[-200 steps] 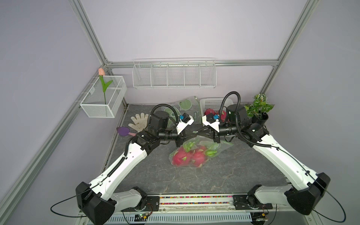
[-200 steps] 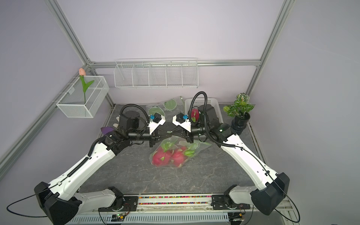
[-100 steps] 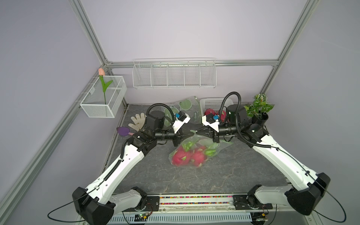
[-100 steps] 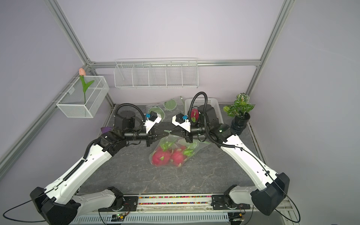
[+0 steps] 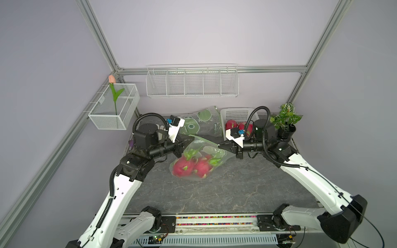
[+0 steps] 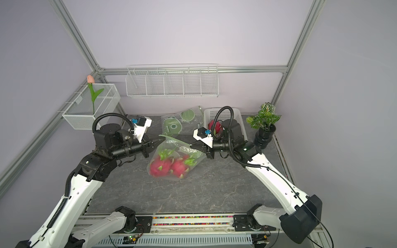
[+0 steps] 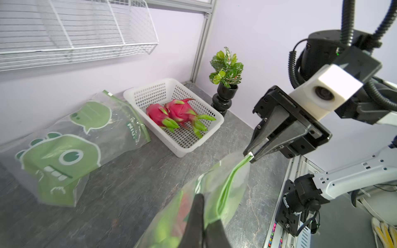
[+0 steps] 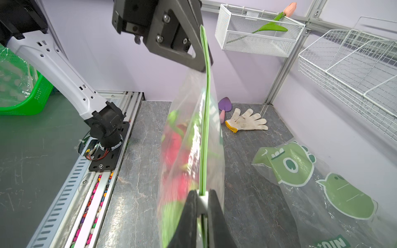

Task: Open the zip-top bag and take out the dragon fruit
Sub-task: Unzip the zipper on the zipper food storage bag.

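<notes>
The clear zip-top bag [image 5: 211, 150] [image 6: 182, 150] [image 8: 189, 139] hangs above the grey table between both grippers, its bottom clear of the table. Inside it lie magenta dragon fruit [image 5: 184, 168] [image 6: 161, 167] with green scales. My left gripper [image 5: 192, 139] [image 6: 164, 140] [image 7: 204, 214] [image 8: 204, 66] is shut on the bag's top corner. My right gripper [image 5: 219, 146] [image 6: 191, 146] [image 7: 250, 156] [image 8: 202, 193] is shut on the white slider [image 8: 202, 198] at the other end of the green zip strip [image 8: 206, 107]. Two more dragon fruit [image 7: 171, 111] lie in the white basket [image 5: 236, 113] [image 7: 171, 85].
An empty dinosaur-printed bag [image 5: 199, 122] [image 7: 64, 154] lies at the back. A potted plant [image 5: 286, 126] stands at the back right. A white glove [image 8: 245, 120] and purple trowel [image 8: 224, 105] lie at the back left. Wire shelves [image 5: 191, 81] hang on the walls.
My left gripper has drawn back to the left with the bag's corner, widening the gap to the right gripper and stretching the bag's top. The right gripper has stayed put.
</notes>
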